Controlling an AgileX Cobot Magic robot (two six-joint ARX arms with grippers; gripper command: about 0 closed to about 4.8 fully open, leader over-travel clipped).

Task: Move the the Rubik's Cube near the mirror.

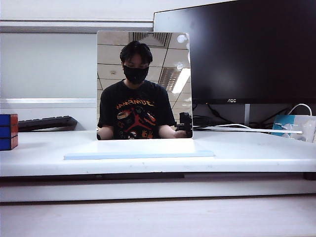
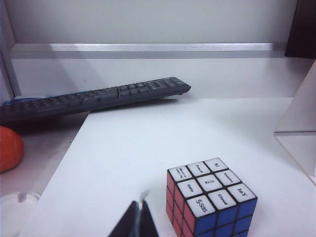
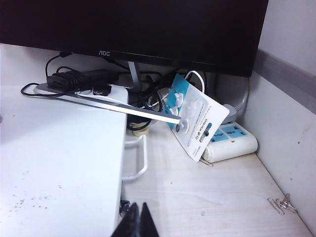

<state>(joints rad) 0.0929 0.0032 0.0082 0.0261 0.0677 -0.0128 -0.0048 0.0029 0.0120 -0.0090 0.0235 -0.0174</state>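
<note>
A: Small 3x3 Rubik's Cube [image 2: 211, 201] with black grid lines, white printed top, blue and red sides. It sits on the white tabletop [image 1: 247, 153] at the far left of the exterior view, partly cut off by the frame, well apart from the tall frameless mirror panel [image 1: 144, 85] standing mid-table.

B: Grippers?

A: Left gripper [image 2: 139, 217] has its dark fingers pressed together, holding nothing, just beside the cube on its red side. Right gripper [image 3: 136, 219] looks the same, closed and empty, over the right end of the table near the white power strip [image 3: 232, 143] and cables.

B: Handling?

A: Judged light, rigid, hard plastic. Stickered faces are likely slick, so a pinch across two opposite flat faces at mid-height seems safest. Corners would let it twist. The jaws must open first.

B: Room?

A: Open white surface between cube and mirror, nothing in the path. The pale blue flat base [image 1: 138, 154] under the mirror has a low lip to clear or stop short of. The black keyboard [image 2: 94, 96] lies behind the cube, off the path. The mirror is likely fragile and tippable, so set down short of touching it.
</note>
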